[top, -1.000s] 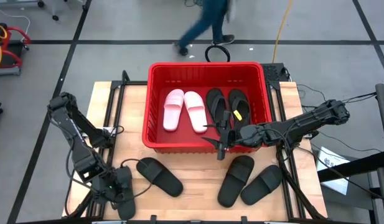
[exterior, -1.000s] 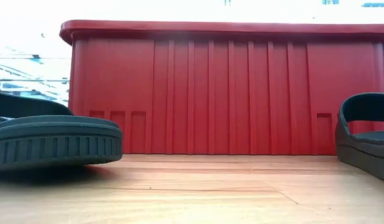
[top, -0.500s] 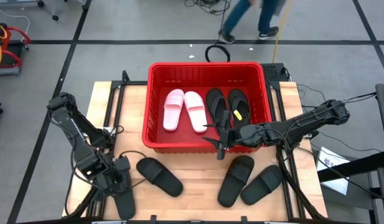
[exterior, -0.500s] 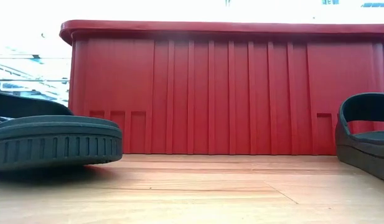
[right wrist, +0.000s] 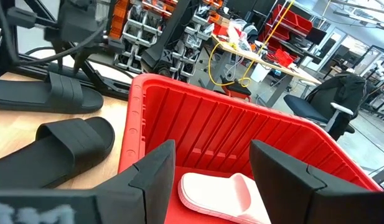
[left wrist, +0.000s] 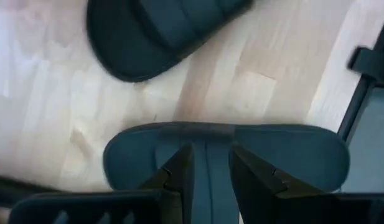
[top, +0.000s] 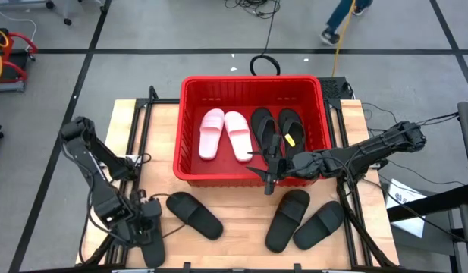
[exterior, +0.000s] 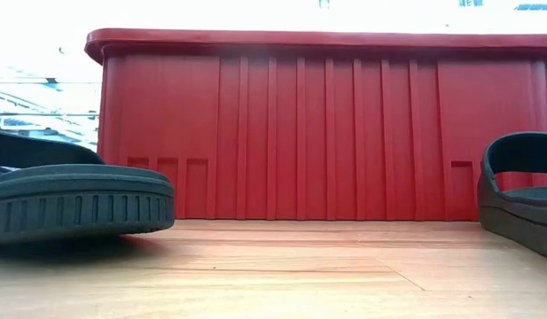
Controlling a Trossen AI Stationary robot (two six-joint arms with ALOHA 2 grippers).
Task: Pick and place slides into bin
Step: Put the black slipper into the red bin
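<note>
Left gripper (top: 148, 227) low at the table's (top: 241, 220) front left corner, fingers (left wrist: 179, 171) part open above the strap of a black slide (top: 152, 246). Right gripper (top: 268, 176) over the near wall of the bin (top: 190, 129), half open, holding nothing. In the bin two pink slides (top: 224, 134) and two black ones (top: 277, 129). On the table three more black slides (top: 194, 213), apart.

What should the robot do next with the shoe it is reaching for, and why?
Probably lower onto it and grip it. The left gripper has its fingers part open above the strap of a black slide at the table's front left corner, and that slide still lies flat on the wood. The bin has tall walls, so it must rise once gripped. The right gripper waits open over the bin's front rim.
</note>
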